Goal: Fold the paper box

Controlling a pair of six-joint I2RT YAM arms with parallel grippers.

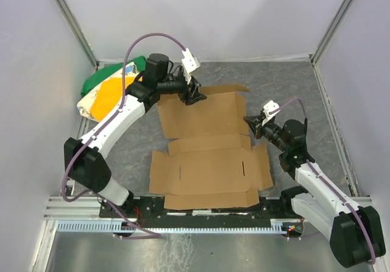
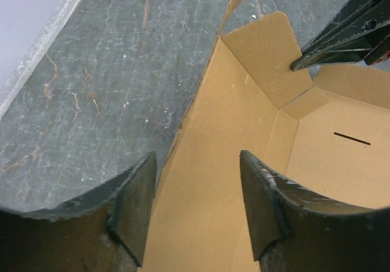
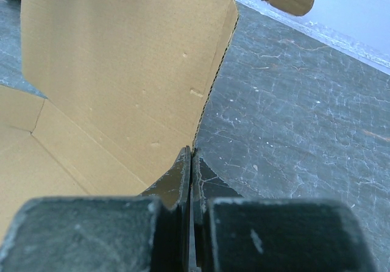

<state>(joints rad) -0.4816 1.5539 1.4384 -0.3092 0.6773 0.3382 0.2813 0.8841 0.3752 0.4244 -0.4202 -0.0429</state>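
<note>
Item 1, paper box [image 1: 210, 156]: plain brown corrugated cardboard, lying unfolded in the middle of the tabletop [image 1: 292, 89], between the two arms. The near part is lying flat, its front edge reaching the rail by the arm bases, and two short slots are showing in the central panel. The far panel is standing tilted up from its crease, with a small flap at its far right corner bending over.

Item 2, left gripper [image 1: 196, 98]: reaching over the middle of the raised panel's far edge. The jaws are standing partly open. In the left wrist view the panel's far edge is running up between the two fingers [image 2: 137, 202], one finger hanging over bare tabletop and the other over cardboard. Neither finger is visibly pressing on the sheet, and nothing is being held.

Item 3, right gripper [image 1: 247, 121]: sitting at the right end of the raised panel, near the crease. The jaws are fully closed, the fingers [image 3: 184, 174] lying flat against each other with the cardboard's edge clamped between them. The closed tip is meeting the cardboard at the side flap.

Item 4, cloth bundle [image 1: 106, 92]: green, yellow and white, lying at the far left of the tabletop, behind the left arm and apart from the paper box.
</note>
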